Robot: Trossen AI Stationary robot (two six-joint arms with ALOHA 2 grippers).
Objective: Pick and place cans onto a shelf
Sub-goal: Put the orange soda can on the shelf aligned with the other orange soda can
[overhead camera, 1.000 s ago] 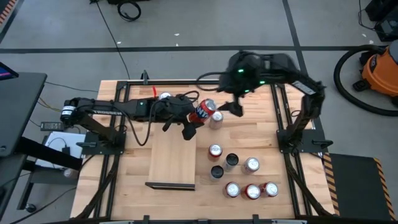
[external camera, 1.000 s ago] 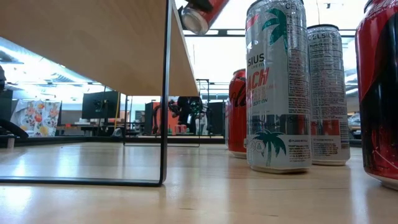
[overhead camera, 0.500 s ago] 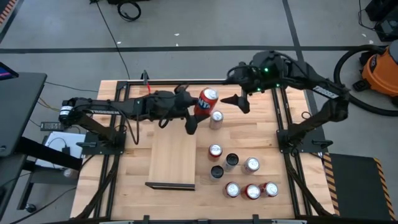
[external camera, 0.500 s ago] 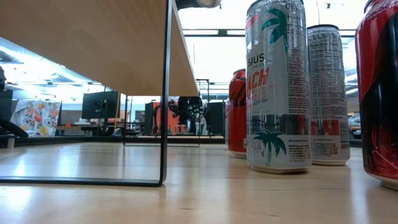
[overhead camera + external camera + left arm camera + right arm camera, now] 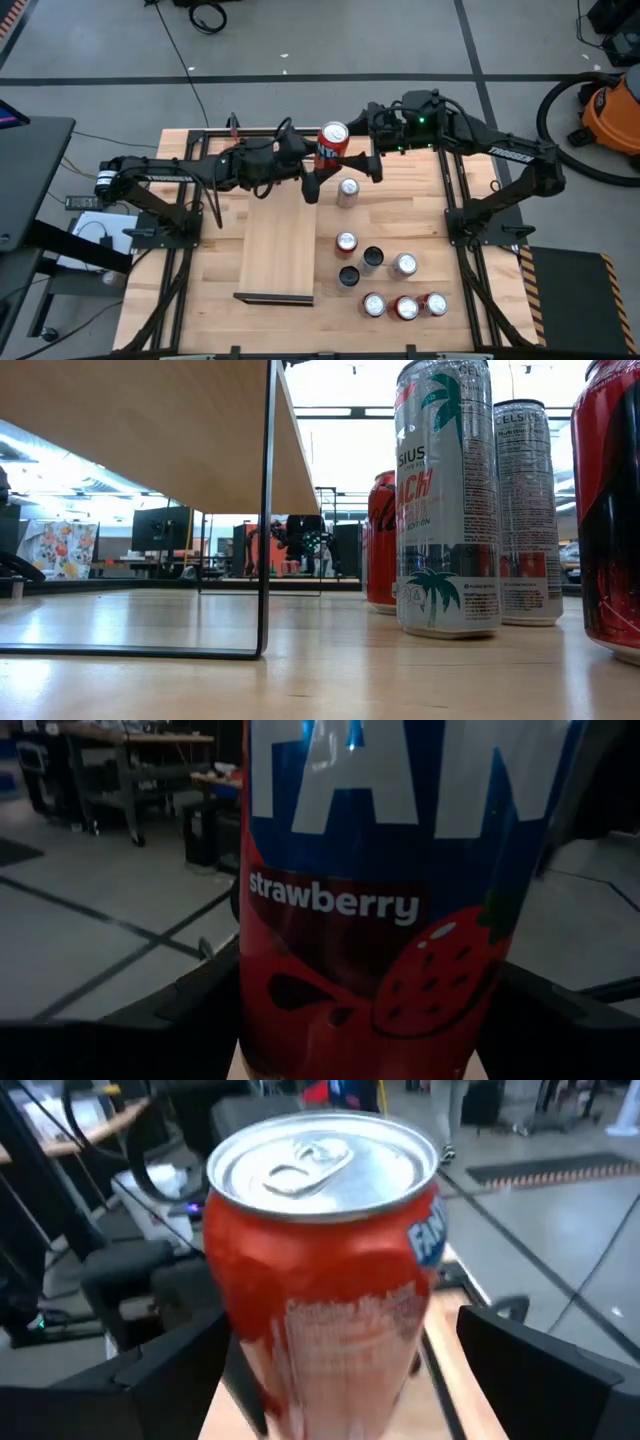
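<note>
The left claw point(image 5: 311, 178) grips a red strawberry soda can with a silver top point(image 5: 331, 143), raised just beyond the far end of the long light wooden shelf point(image 5: 279, 245). The right claw point(image 5: 362, 165) flanks that can, fingers spread wide. Judging by this, a handover; next, one claw must carry it over the shelf.

Left gripper point(image 5: 313, 180) holds red can point(image 5: 331, 143) upright above the shelf's point(image 5: 277, 250) far end, right gripper point(image 5: 366, 167) just beside, jaws apart
</note>
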